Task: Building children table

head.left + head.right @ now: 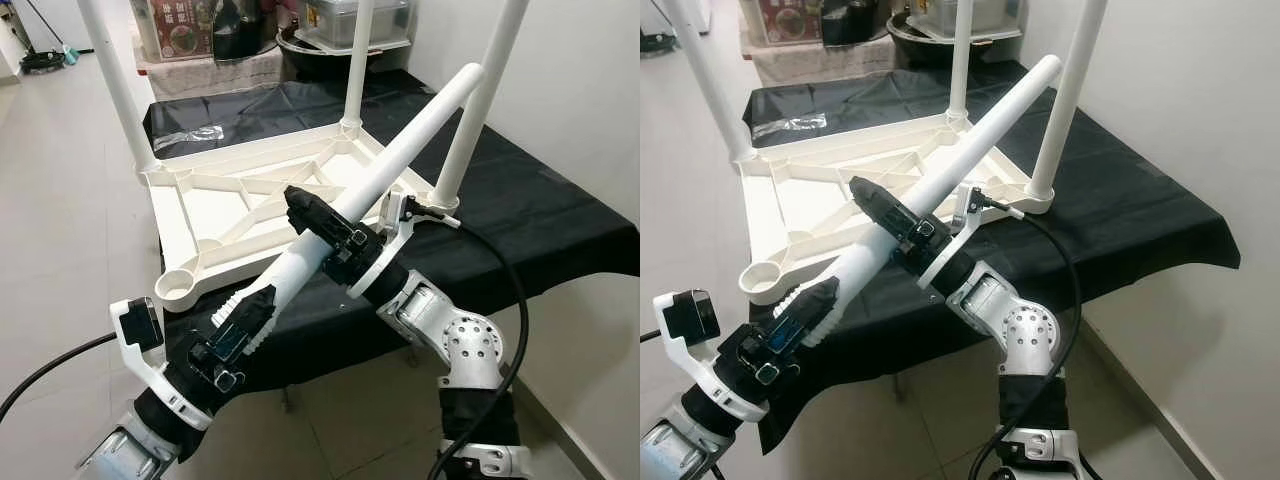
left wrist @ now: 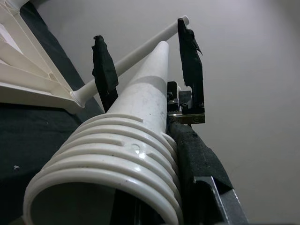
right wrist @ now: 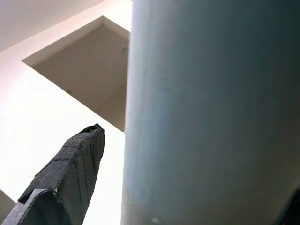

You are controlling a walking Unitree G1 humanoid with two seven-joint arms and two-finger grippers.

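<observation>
Both grippers, left [image 1: 245,318] near the threaded end and right [image 1: 318,222] higher up, pinch the loose leg [image 1: 400,150], holding it slanted above the upturned tabletop [image 1: 215,215], likely to steer its thread into the empty corner socket [image 1: 178,288].

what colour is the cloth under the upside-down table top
Black. The cloth shows best in the left eye view, beneath the white table top.

Black cloth [image 1: 540,215] draped over a low surface against a plain white wall [image 1: 590,90], crumpled clear plastic wrap [image 1: 190,137] on its far corner, dark pots and a lidded plastic container [image 1: 345,18] behind, pale tiled floor [image 1: 60,250].
</observation>
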